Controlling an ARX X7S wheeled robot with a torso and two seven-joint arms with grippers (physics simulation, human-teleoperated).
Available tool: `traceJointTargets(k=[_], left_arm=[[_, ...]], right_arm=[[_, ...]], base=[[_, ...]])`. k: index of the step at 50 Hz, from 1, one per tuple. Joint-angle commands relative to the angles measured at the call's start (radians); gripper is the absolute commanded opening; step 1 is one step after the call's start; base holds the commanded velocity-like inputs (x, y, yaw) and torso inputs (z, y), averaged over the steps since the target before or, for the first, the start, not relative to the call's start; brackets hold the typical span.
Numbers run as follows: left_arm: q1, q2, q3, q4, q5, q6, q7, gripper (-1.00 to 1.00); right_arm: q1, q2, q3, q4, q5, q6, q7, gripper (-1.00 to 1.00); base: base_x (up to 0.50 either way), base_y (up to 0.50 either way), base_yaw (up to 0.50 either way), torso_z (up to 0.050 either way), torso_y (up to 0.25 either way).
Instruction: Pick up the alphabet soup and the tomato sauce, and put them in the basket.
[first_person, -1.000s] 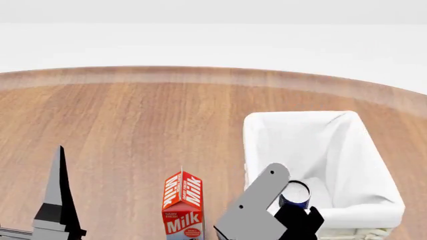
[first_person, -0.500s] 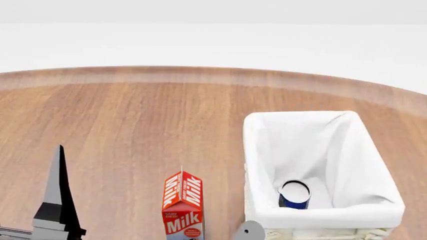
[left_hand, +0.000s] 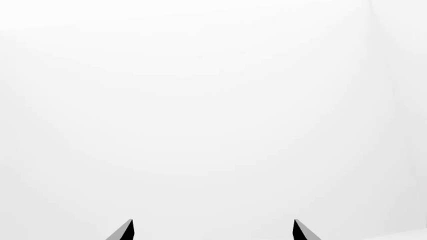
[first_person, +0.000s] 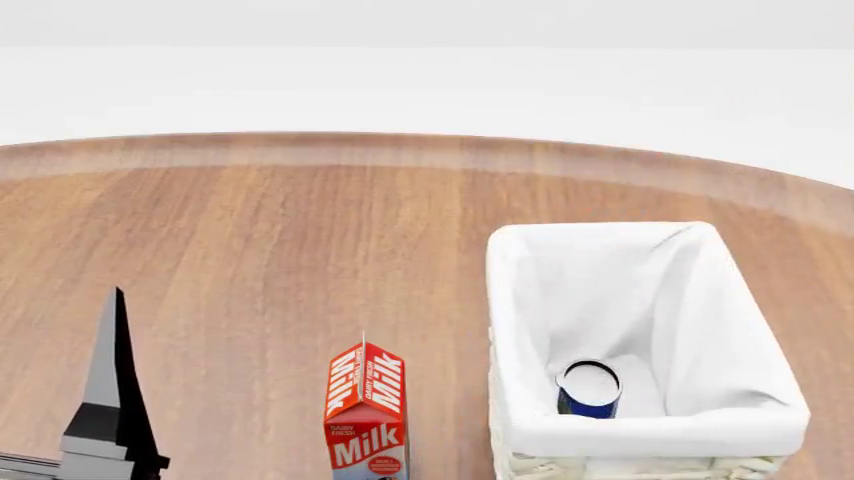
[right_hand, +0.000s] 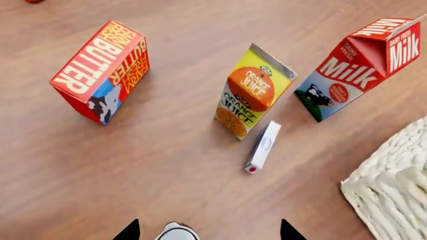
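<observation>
The brown bench (first_person: 267, 250) fills most of the head view. The basket (first_person: 747, 420) sits at lower right, with the alphabet soup (first_person: 589, 389) standing inside. A milk carton (first_person: 366, 410) stands beside it. Both grippers, left (left_hand: 212, 231) and right (right_hand: 207, 231), are released and hold nothing.

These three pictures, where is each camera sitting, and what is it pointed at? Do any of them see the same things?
Head view: from the robot's head, down over the table; basket holding the alphabet soup, milk carton, left gripper.
Left wrist view: near the left gripper, facing blank white; only fingertips show.
Right wrist view: near the right gripper, facing butter box, orange juice carton, small white box.
Shared: head and right wrist views both show milk carton and basket.
</observation>
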Motion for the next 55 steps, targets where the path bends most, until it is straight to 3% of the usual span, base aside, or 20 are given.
traceJointTargets(k=[1, 8, 27, 47, 48, 55], left_arm=[[0.004, -0.002, -0.001, -0.001, -0.002, 0.006, -0.002, 1.0], [0.001, -0.002, 0.006, 0.005, 0.0, -0.002, -0.004, 1.0], [0.001, -0.002, 0.008, -0.003, 0.001, 0.007, -0.006, 1.0], [-0.011, -0.006, 0.01, 0.031, -0.01, -0.035, -0.017, 1.0], [-0.011, -0.007, 0.009, 0.032, -0.011, -0.035, -0.017, 1.0], [-0.003, -0.009, 0.007, 0.02, -0.01, -0.017, -0.017, 1.0]], right_arm=[[-0.083, 0.004, -0.032, -0.032, 0.029, -0.031, 0.077, 1.0], [-0.094, 0.012, -0.035, -0.036, 0.041, -0.046, 0.096, 1.0], [-0.223, 0.008, -0.081, 0.026, -0.219, -0.12, -0.007, 1.0], [-0.258, -0.007, -0.129, 0.062, -0.328, -0.185, -0.067, 1.0], [-0.237, -0.006, -0.111, 0.056, -0.272, -0.166, -0.04, 1.0], [-0.282, -0.004, -0.153, 0.093, -0.383, -0.226, -0.099, 1.0]], base=[[0.0, 0.0, 0.0, 0.0, 0.0], [0.0, 0.0, 0.0, 0.0, 0.0], [0.0, 0.0, 0.0, 0.0, 0.0], [0.0, 0.0, 0.0, 0.0, 0.0], [0.0, 0.0, 0.0, 0.0, 0.0], [0.0, 0.0, 0.0, 0.0, 0.0]])
